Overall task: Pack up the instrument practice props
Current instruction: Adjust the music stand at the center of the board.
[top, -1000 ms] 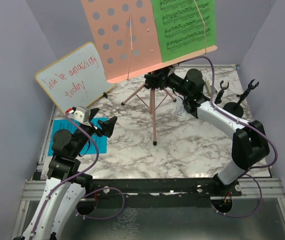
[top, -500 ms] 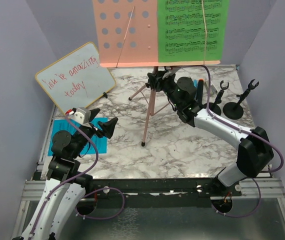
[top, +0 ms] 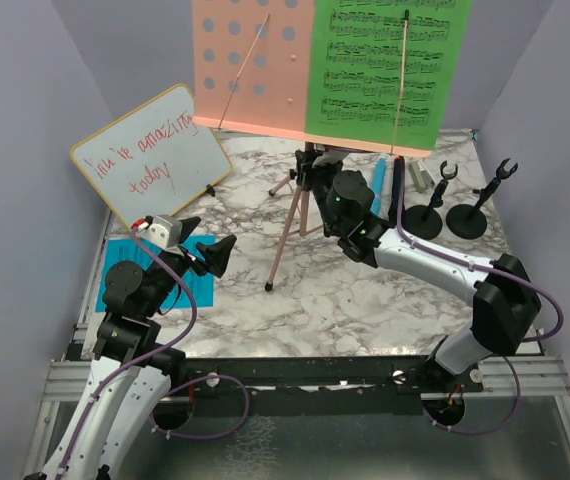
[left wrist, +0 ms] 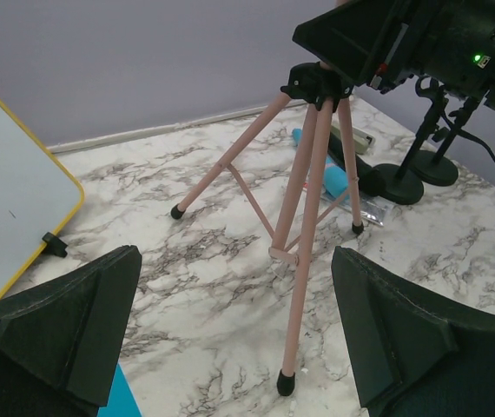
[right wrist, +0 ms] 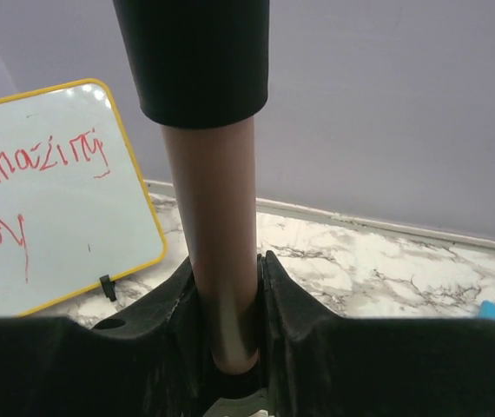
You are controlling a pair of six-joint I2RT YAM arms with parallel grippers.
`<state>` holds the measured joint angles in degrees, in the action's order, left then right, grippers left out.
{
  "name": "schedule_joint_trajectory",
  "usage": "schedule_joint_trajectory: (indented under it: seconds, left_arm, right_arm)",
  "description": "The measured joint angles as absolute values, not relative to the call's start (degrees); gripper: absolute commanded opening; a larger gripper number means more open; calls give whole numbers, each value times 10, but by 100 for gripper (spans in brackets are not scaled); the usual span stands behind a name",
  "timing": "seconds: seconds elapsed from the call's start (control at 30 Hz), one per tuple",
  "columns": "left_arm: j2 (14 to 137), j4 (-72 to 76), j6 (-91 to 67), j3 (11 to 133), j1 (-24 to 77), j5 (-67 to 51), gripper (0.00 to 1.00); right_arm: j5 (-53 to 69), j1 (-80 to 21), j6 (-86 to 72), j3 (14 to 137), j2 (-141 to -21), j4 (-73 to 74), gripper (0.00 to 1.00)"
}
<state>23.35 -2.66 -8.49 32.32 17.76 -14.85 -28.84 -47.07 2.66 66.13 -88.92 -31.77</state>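
Note:
The pink tripod music holder (top: 250, 70) carries a green music sheet (top: 385, 70) on its perforated tray. My right gripper (right wrist: 227, 278) is shut on its pink pole (right wrist: 217, 234), just above the legs (left wrist: 304, 234). My left gripper (left wrist: 234, 339) hangs open and empty at the near left, facing the tripod. A blue music sheet (top: 115, 275) lies under the left arm. The blue microphone (top: 377, 185) and black microphone (top: 397, 190) lie behind the right arm. Two black round-based mic holders (top: 427, 215) (top: 470, 215) stand at the back right.
A yellow-framed whiteboard (top: 150, 155) with red writing leans at the back left. A small grey block (top: 420, 175) lies near the mic holders. Purple walls close in the marble table (top: 365, 300) on three sides.
My right gripper has turned the music holder in place, its front foot sliding left. The tray has swung round. The left arm has not moved.

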Motion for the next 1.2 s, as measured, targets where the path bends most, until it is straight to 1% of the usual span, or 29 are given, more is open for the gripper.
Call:
schedule_joint_trajectory:
  seconds: [0.3, 0.5, 0.63, 0.73, 0.8, 0.9, 1.03, 1.13, 1.2]
  left_arm:
    - [234, -27, -85, 323, 181, -142, 99]
    - [234, -26, -85, 320, 181, -138, 99]
    - [234, -26, -85, 320, 181, -137, 99]
    - [234, -26, -85, 320, 181, -137, 99]
    - [234, -26, -85, 320, 181, -137, 99]
    - [234, -24, -90, 320, 181, -137, 99]
    - [237, -20, -109, 321, 181, -137, 99]
    - [264, -44, -128, 350, 181, -136, 99]
    - [287, -65, -140, 386, 181, -136, 99]
  right_arm:
    - [-381, -498, 16, 701, -926, -319, 0]
    - [-442, -507, 25, 722, -955, -349, 1]
    - [-451, -510, 55, 713, -967, -400, 0]
    - [-444, -514, 68, 699, -967, -424, 4]
    - [-432, -520, 72, 684, -963, -439, 9]
    - [-419, -525, 69, 674, -958, -445, 23]
    - [-406, -525, 50, 673, -953, -434, 45]
    - [-396, -525, 15, 659, -950, -426, 61]
    - [-380, -525, 1, 649, -940, -422, 69]
